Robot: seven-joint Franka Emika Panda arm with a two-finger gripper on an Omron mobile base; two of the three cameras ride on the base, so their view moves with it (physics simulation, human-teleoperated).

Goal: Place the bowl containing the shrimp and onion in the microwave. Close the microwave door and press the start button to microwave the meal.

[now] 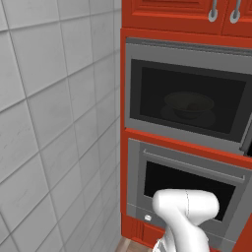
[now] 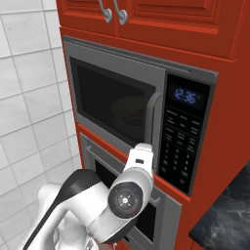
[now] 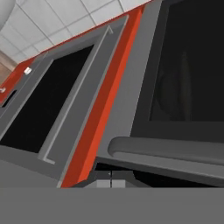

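One dim bowl [image 1: 189,104] behind dark glass

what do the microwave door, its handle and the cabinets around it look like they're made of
Microwave door: brushed-looking grey metal frame around a dark, glossy window, probably glass, since the bowl shows faintly through it.
Handle: smooth matte grey bar, metal or plastic; the rendering leaves it open.
Cabinets: red painted panels with raised moulding, likely wood.
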